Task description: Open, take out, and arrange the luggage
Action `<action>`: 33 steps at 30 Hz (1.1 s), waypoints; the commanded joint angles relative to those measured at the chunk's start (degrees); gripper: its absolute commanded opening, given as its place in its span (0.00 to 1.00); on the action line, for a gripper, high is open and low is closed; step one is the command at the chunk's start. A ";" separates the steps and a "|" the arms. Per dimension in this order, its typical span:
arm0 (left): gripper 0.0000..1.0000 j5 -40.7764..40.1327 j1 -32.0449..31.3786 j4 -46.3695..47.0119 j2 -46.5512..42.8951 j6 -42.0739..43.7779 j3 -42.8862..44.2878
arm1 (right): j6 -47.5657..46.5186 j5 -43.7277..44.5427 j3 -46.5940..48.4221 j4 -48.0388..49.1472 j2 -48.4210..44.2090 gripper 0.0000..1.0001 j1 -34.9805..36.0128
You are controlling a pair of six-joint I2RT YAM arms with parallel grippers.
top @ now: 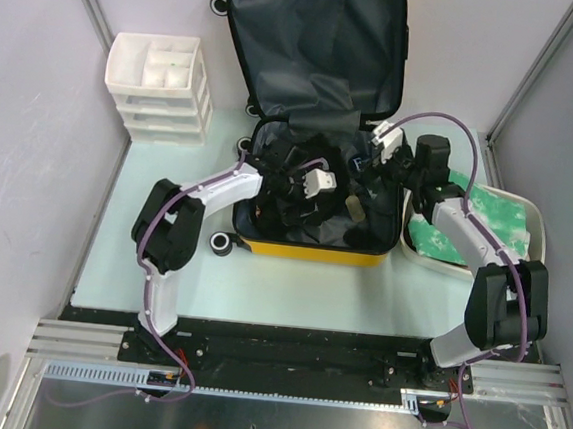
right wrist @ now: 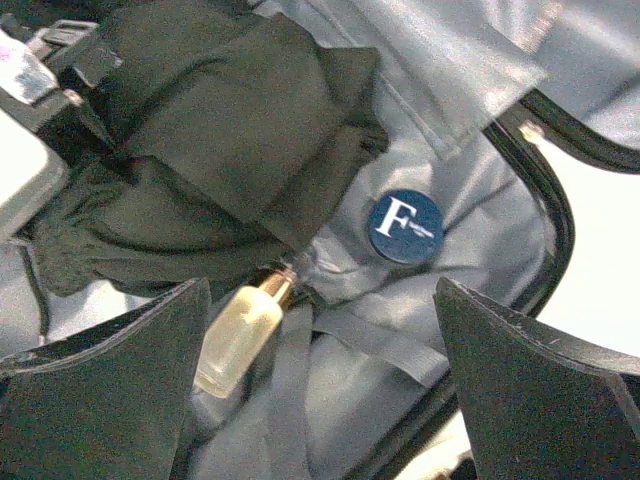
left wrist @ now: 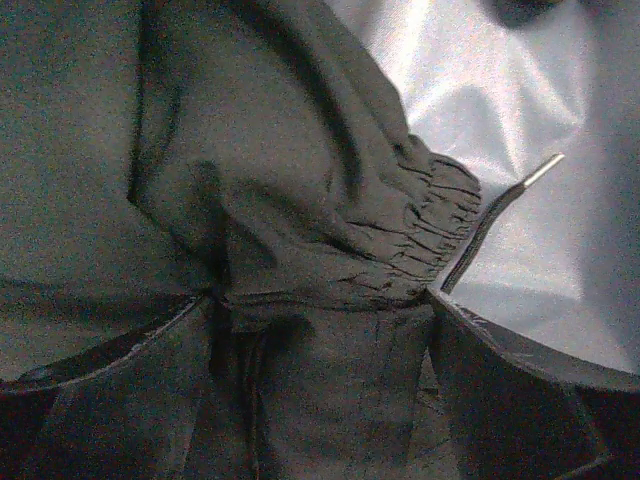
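The yellow luggage point(top: 303, 251) lies open on the table, its lid point(top: 311, 46) raised at the back with the dark grey lining showing. Dark clothing point(top: 282, 209) fills the lower half. My left gripper point(top: 313, 199) is down inside it. In the left wrist view it point(left wrist: 320, 400) stands open, with a dark garment's elastic cuff point(left wrist: 420, 225) lying between the fingers. My right gripper point(top: 367, 181) point(right wrist: 320, 380) hangs open over the right side of the case, above a small pale bottle point(right wrist: 238, 338) with a gold cap. A round blue badge point(right wrist: 405, 226) sits on the lining.
A white plastic drawer unit point(top: 159, 83) stands at the back left. Right of the case is a white tub point(top: 532, 221) holding green packets point(top: 493, 208). Grey walls close in on both sides.
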 commanded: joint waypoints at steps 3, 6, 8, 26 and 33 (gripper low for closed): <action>0.89 -2.25 -1.28 -1.48 3.46 -0.44 3.41 | 2.88 0.83 0.18 -0.39 -3.10 1.00 -4.97; 0.88 -6.81 -2.07 -1.57 5.75 -0.96 4.37 | 2.88 0.74 0.18 -1.02 -3.72 1.00 -6.82; 0.76 -8.58 -2.07 -1.48 7.15 -1.49 5.08 | 3.23 0.74 0.18 -1.29 -4.07 1.00 -7.43; 0.01 -0.33 1.53 -3.06 -5.76 -3.24 8.59 | 0.16 -3.56 0.18 -2.87 -5.21 1.00 -6.65; 0.00 3.88 3.99 -4.30 -4.79 -5.61 12.54 | -0.46 -4.79 0.18 -2.43 -5.13 1.00 -5.77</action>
